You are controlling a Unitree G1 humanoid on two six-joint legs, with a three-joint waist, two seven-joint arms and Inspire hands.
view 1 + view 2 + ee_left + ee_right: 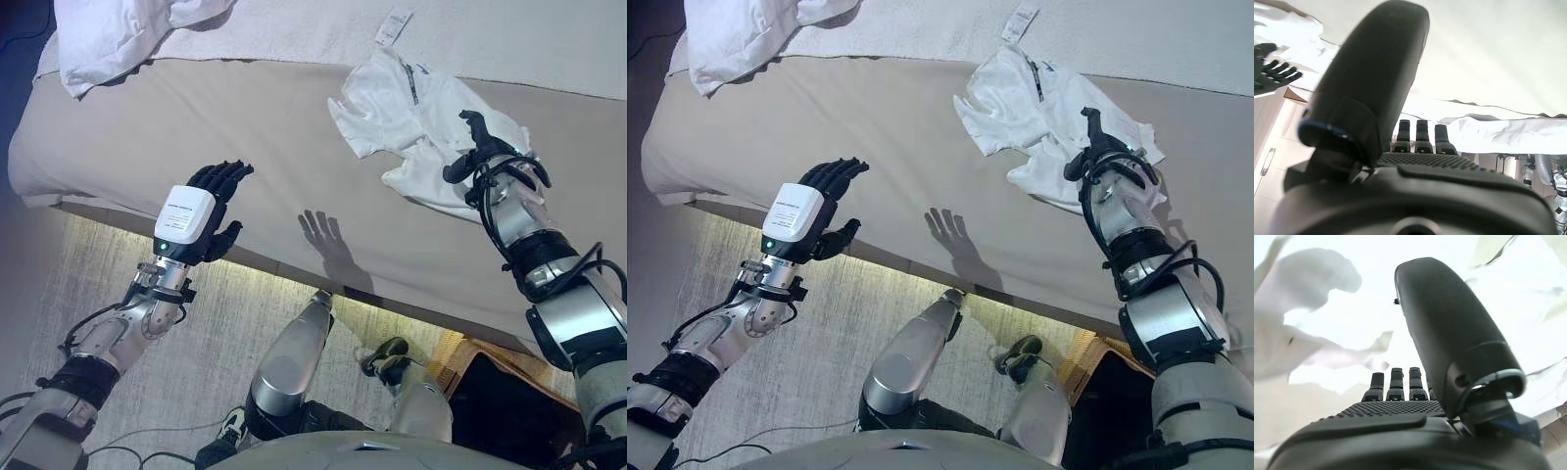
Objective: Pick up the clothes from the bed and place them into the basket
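A white garment with a dark zip [411,108] lies crumpled on the beige bed [245,127], at its right side. My right hand [480,147] hovers over the garment's near right part, fingers straight and open, thumb raised; the cloth shows past its fingers in the right wrist view [1312,338]. My left hand [206,211] is held up over the bed's front edge at the left, fingers straight, empty. A dark basket with a woven rim [500,387] stands on the floor at the lower right, below the bed's edge.
A white crumpled cloth or pillow [118,39] lies at the bed's far left. A white sheet [509,39] covers the far part of the bed, with a small tag [394,25] on it. Grey carpet [176,323] lies in front of the bed.
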